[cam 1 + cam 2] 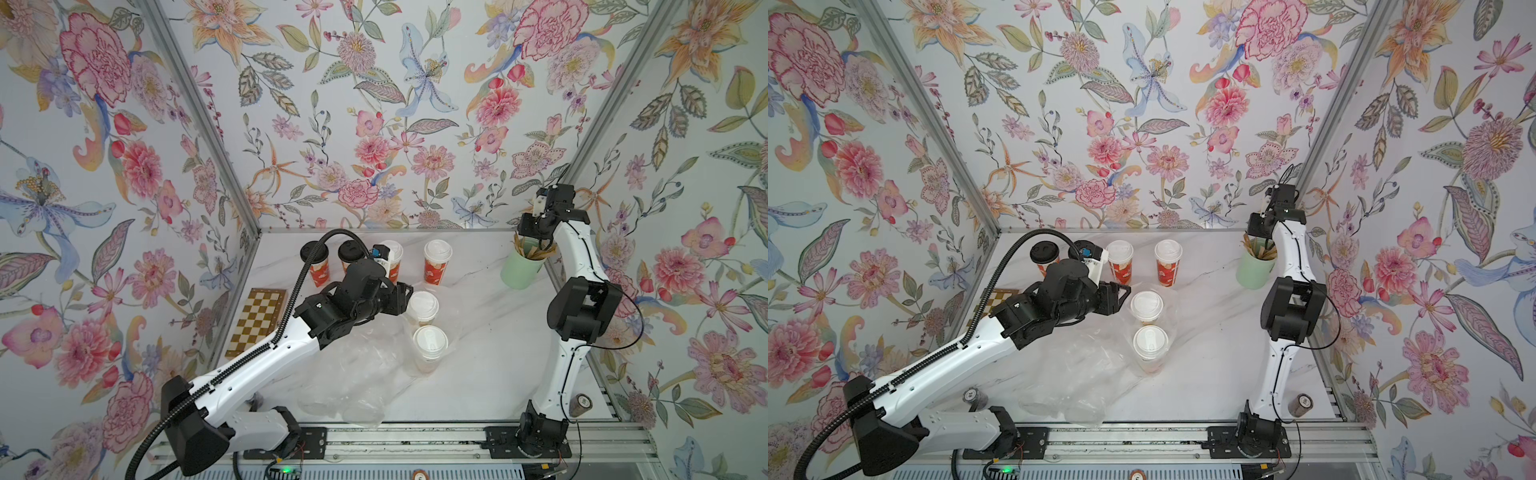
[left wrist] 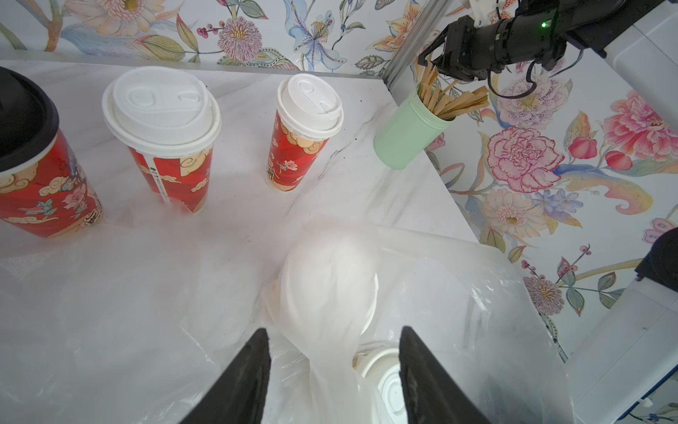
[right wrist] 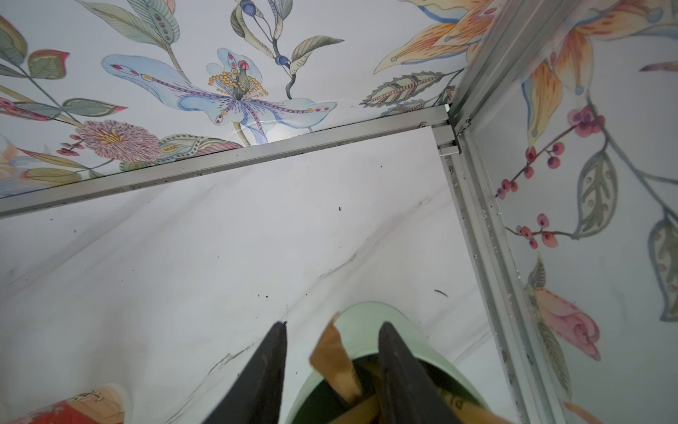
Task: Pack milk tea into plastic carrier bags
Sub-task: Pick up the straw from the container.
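Observation:
Two white-lidded milk tea cups [image 1: 422, 305] [image 1: 430, 340] stand inside an upright clear plastic carrier bag [image 2: 458, 293]. My left gripper [image 2: 334, 341] hovers over that bag, open, with the bag's twisted handle film [image 2: 330, 367] loose between the jaws. Along the back stand two black-lidded cups [image 1: 316, 251] [image 1: 351, 251] and two white-lidded red cups [image 2: 161, 110] [image 1: 437, 251]. My right gripper [image 3: 332, 330] is open at the far right corner, apart from every cup, with a brown stick [image 3: 330, 356] between its jaws.
A mint-green cup [image 1: 519, 268] of brown sticks stands under the right gripper, by the right wall. More crumpled clear bags [image 1: 357, 374] lie front-centre. A chessboard [image 1: 259, 322] lies against the left wall. A small brown cylinder [image 1: 580, 405] stands at the front right.

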Action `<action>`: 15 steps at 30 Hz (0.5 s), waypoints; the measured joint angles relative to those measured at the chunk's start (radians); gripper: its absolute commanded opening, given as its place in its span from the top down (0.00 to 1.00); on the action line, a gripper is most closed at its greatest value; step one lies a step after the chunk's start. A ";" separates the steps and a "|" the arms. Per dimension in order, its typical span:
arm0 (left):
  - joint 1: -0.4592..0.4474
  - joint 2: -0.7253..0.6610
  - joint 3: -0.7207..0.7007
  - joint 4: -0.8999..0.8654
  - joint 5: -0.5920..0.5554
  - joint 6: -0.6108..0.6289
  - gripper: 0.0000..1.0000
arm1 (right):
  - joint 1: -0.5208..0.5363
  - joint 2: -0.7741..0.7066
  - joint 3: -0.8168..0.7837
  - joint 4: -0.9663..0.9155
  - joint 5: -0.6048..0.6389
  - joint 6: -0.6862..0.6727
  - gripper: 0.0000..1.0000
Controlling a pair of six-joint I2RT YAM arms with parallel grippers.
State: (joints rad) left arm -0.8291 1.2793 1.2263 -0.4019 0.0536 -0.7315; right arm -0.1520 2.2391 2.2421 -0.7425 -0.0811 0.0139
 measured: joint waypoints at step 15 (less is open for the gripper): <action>0.000 0.000 -0.028 0.031 0.015 -0.016 0.42 | 0.031 0.045 0.064 0.000 0.076 -0.040 0.92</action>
State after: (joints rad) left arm -0.8291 1.2789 1.1980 -0.3706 0.0689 -0.7475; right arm -0.1215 2.2845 2.3058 -0.7422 -0.0055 -0.0265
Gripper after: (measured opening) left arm 0.579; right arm 0.103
